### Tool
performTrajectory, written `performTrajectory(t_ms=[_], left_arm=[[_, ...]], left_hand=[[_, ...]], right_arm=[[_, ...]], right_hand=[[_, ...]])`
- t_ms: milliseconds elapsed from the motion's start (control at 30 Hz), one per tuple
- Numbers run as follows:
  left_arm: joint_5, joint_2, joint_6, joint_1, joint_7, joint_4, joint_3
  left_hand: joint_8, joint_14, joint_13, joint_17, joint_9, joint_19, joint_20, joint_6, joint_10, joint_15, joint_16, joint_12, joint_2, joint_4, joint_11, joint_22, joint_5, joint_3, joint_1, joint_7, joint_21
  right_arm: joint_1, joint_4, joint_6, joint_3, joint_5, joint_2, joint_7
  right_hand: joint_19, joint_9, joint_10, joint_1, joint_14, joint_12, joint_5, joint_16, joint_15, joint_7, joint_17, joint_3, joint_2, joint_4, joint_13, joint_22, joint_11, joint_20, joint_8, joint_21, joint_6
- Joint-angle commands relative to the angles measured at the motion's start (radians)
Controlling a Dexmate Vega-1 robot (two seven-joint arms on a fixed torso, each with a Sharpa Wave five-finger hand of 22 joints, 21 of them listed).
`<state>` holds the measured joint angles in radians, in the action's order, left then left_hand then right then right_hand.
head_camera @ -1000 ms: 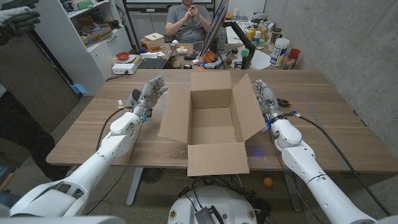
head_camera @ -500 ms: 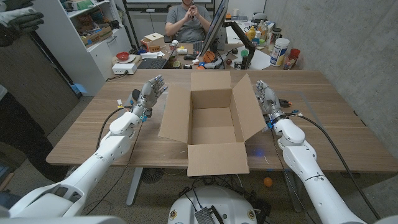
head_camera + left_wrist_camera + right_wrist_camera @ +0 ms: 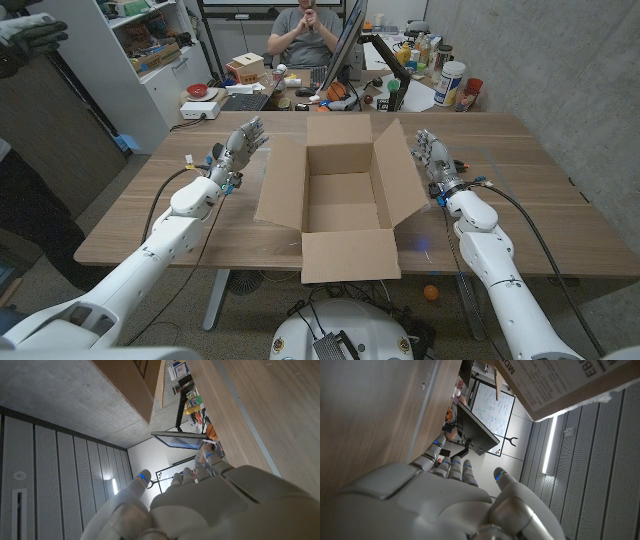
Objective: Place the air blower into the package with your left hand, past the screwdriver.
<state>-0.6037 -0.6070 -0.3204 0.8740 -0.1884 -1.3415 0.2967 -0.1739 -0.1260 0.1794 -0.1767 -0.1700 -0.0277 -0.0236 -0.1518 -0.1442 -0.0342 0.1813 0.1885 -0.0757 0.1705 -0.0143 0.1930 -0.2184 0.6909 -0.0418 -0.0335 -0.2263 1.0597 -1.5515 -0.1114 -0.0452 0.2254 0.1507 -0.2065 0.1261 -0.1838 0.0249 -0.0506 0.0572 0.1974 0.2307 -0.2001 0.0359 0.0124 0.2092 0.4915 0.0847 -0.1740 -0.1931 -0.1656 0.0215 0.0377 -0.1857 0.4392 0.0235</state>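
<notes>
Left hand (image 3: 238, 148) hovers over the table (image 3: 150, 215) just beside the box (image 3: 340, 205), its fingers spread wide and reaching up and away, with nothing in them. Its raised, open pose probably readies it for a reach. A dark shape shows just behind its fingers in the head view, too hidden to name; it may be the air blower, but I cannot tell, so where the blower is stays unsure. No screwdriver can be made out with any certainty either.

On the other side of the box, the right hand (image 3: 430, 155) stands near the right flap, fingers likewise apart and holding nothing. A small dark-and-red object lies just beyond it on the table, too small to identify.

The box sits open in the middle, between the two hands, all flaps folded outward so the inside is free from above; the inside looks bare. That suits a drop from the left.

By my judgement the task has hardly begun: the left hand must first find and grip the blower.

A person (image 3: 302, 30) sits at a desk behind the table.
</notes>
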Motion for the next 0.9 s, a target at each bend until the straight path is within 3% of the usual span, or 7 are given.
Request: performTrajectory(t_ms=[33, 900], left_arm=[[0.085, -0.092, -0.057, 0.027, -0.009, -0.04, -0.031], [0.174, -0.212, -0.115, 0.0, -0.072, 0.02, -0.077]], left_hand=[[-0.011, 0.027, 0.003, 0.003, -0.004, -0.003, -0.012, 0.019, 0.018, -0.004, 0.007, 0.012, -0.072, -0.017, 0.003, 0.003, -0.006, -0.001, -0.011, 0.015, -0.005], [-0.017, 0.059, 0.007, 0.005, -0.007, -0.001, -0.038, 0.045, 0.056, -0.006, 0.006, 0.025, -0.088, -0.042, -0.001, 0.002, -0.01, 0.017, -0.042, 0.027, -0.004]], right_arm=[[0.02, -0.02, -0.007, -0.047, -0.017, -0.031, -0.033], [0.042, -0.062, 0.003, -0.056, -0.056, -0.063, -0.017]], right_hand=[[0.01, -0.003, 0.004, 0.008, 0.007, 0.003, 0.001, -0.006, 0.012, 0.002, 0.001, 0.005, 0.082, 0.003, -0.002, -0.001, 0.006, 0.047, -0.006, -0.006, 0.005], [0.017, -0.003, 0.006, 0.013, 0.007, 0.004, -0.001, -0.006, 0.012, 0.002, 0.0, 0.005, 0.079, 0.003, -0.002, -0.001, 0.007, 0.047, -0.007, -0.019, 0.007]])
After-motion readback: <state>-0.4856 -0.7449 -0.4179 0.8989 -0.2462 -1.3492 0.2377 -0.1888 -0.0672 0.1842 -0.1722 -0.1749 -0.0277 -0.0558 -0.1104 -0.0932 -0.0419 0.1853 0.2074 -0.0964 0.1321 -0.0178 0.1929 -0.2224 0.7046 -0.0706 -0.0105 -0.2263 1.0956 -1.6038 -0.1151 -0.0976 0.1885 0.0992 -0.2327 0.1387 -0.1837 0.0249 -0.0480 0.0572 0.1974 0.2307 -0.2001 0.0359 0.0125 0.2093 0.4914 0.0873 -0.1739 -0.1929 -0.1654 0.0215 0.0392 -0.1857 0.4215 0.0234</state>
